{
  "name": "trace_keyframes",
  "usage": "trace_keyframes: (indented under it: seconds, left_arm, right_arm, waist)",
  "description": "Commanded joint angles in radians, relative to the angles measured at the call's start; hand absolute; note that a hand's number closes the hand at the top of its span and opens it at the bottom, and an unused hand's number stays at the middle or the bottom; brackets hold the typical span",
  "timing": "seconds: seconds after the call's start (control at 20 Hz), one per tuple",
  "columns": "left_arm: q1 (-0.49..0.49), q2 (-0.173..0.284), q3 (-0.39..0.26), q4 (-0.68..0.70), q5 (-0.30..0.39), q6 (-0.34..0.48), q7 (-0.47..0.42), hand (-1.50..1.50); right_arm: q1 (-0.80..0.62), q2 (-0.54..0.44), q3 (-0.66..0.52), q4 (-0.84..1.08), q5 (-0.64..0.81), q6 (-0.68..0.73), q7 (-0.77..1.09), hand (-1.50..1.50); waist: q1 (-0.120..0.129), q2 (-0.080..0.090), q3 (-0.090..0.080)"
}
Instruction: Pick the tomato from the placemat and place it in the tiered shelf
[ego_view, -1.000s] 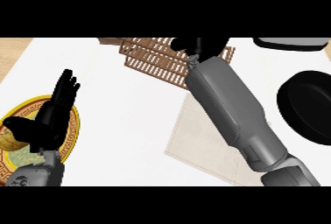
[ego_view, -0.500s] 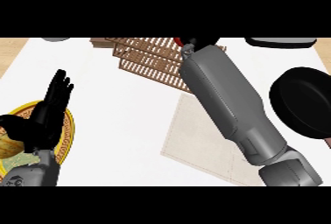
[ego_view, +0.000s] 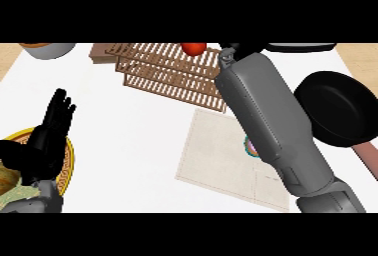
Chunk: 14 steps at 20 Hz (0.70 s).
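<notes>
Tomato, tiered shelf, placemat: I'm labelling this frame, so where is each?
tomato (ego_view: 193, 48): head view, its red top.
tiered shelf (ego_view: 166, 75): head view, wooden slats.
placemat (ego_view: 218, 155): head view, bare beige middle.

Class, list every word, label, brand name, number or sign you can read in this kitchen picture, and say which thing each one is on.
None: no word, number or brand can be read anywhere.
The plate at the left has a patterned rim, but no letters.
The placemat shows only faint stitched lines and a small coloured spot, not writing.
The wooden shelf, tomato and black pan are unmarked.
</notes>
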Motion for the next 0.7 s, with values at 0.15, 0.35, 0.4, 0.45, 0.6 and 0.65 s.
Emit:
trace_keyframes:
  seconds: [0.15, 0.35, 0.4, 0.45, 0.6, 0.65]
  left_arm:
    - [0.029, 0.006, 0.024, -0.008, 0.010, 0.005, 0.009, 0.00]
    - [0.082, -0.006, 0.006, -0.062, 0.007, 0.003, 0.009, 0.00]
    - [0.025, 0.019, 0.037, -0.034, 0.017, 0.002, 0.030, 0.00]
    - [0.074, 0.013, 0.030, -0.042, 0.030, -0.021, -0.012, 0.00]
    - [0.057, 0.018, 0.025, -0.063, 0.015, -0.007, 0.041, 0.00]
    - [0.060, 0.029, 0.035, -0.064, 0.027, -0.023, 0.021, 0.00]
  right_arm:
    - [0.179, 0.003, 0.023, -0.342, 0.028, 0.125, 0.193, -1.50]
    - [0.330, 0.003, 0.083, -0.577, 0.036, 0.185, 0.205, -1.50]
    - [0.386, 0.003, 0.120, -0.639, 0.025, 0.176, 0.208, -1.50]
    - [0.395, 0.003, 0.109, -0.692, 0.067, 0.228, 0.234, -1.50]
    - [0.497, 0.003, 0.191, -0.858, 0.113, 0.277, 0.268, -1.50]
    - [0.561, 0.003, 0.198, -0.919, 0.126, 0.304, 0.248, -1.50]
  waist:
    - [-0.051, -0.015, 0.001]
    - [-0.036, -0.012, 0.001]
    - [-0.043, -0.007, 0.001]
    - [-0.034, -0.006, 0.000]
    - [-0.031, -0.006, 0.000]
    - [-0.026, 0.000, 0.000]
